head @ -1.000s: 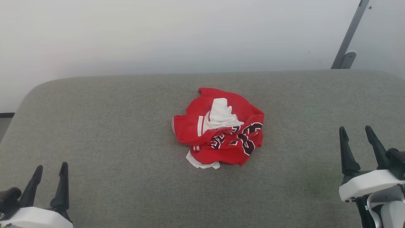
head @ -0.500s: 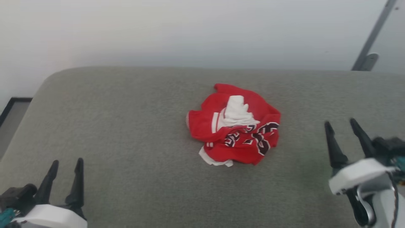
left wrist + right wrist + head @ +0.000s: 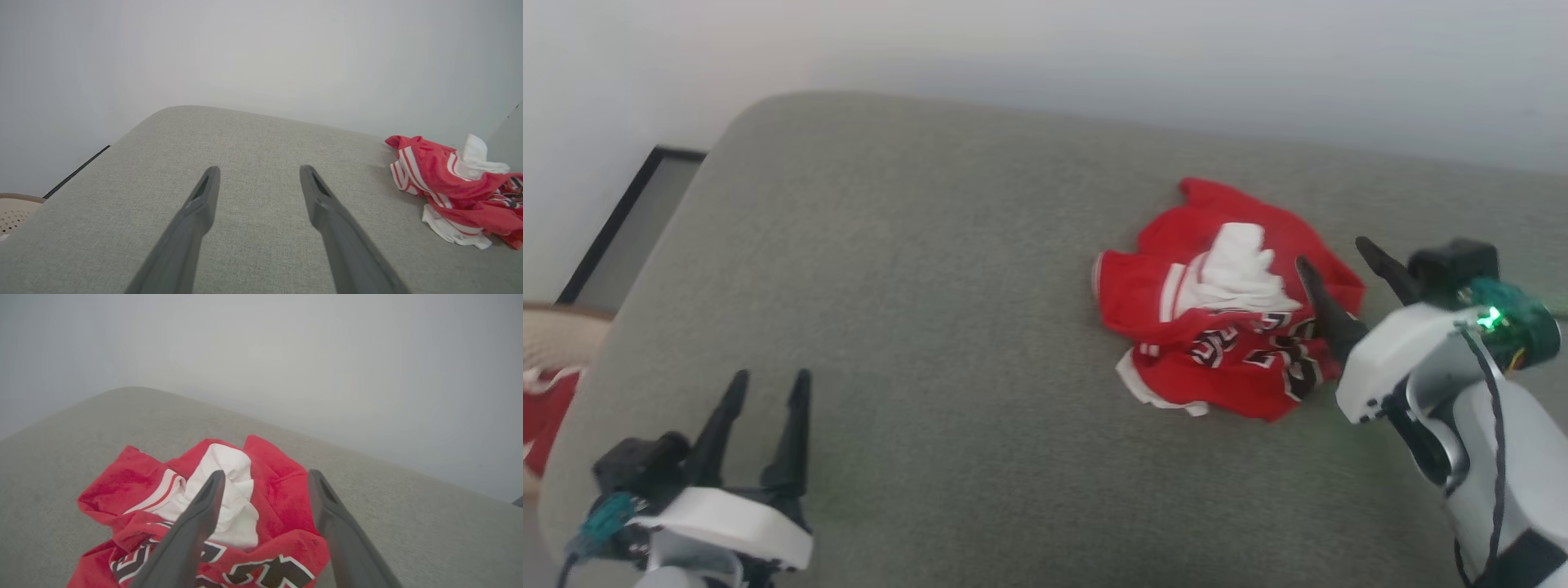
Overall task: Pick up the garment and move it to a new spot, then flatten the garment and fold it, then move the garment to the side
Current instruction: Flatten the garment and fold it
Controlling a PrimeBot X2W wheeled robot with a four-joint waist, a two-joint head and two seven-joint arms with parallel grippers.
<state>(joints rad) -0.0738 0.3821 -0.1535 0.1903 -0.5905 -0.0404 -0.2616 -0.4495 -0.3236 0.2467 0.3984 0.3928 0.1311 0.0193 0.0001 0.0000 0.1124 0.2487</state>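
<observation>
The grey padded surface (image 3: 890, 286) spreads beneath both your tools. The garment (image 3: 1225, 327) lies crumpled on it, just ahead of and below your right gripper (image 3: 1330, 251), well off to the right of your left gripper (image 3: 773, 374). Both stand spread wide, holding nothing.

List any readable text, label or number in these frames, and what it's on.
Black-and-white block lettering on the chest of the crumpled red jersey: broken up by folds, unreadable. Not even single characters can be told for sure.
No other word, label, brand, number or sign can be read.
</observation>
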